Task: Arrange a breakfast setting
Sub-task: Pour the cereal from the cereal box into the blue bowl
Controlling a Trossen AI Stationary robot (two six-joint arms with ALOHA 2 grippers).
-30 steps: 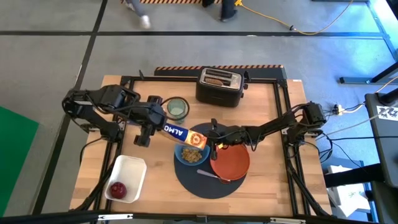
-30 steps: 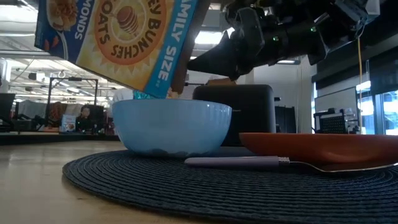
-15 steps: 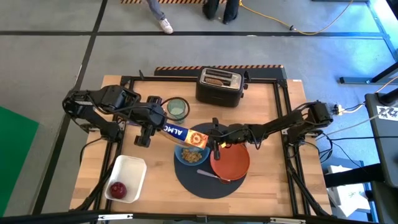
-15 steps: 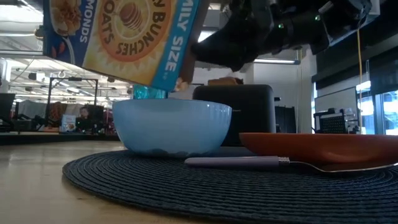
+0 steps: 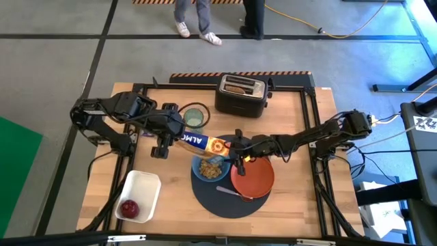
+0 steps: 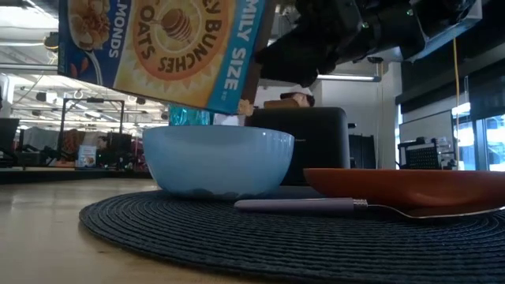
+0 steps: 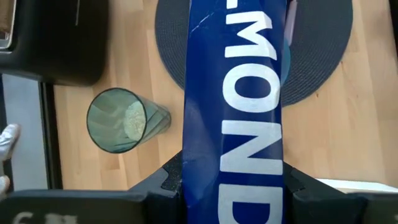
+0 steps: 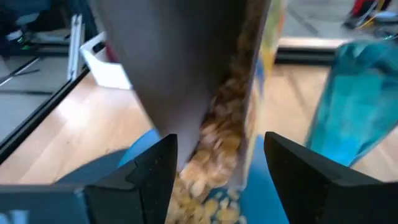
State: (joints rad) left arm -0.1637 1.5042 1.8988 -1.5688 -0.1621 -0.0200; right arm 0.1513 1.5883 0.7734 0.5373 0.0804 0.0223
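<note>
above the blue bowl (image 5: 210, 168) the left fingers (image 7: 163, 180) clamped a tilted cereal box (image 5: 202, 143), while the right fingers (image 8: 149, 171) stood apart at its open end.

A round dark woven mat (image 6: 260, 237) of coarse ribbed fibre lies on the pale matt wooden table (image 5: 293, 198). The light blue ceramic bowl (image 6: 218, 160) looks smooth with faint fluting, and the orange-red plate (image 6: 410, 186) has a satin sheen. The printed cardboard cereal box (image 6: 162, 43) is glossy, and the metal spoon (image 6: 347, 206) is polished.
</note>
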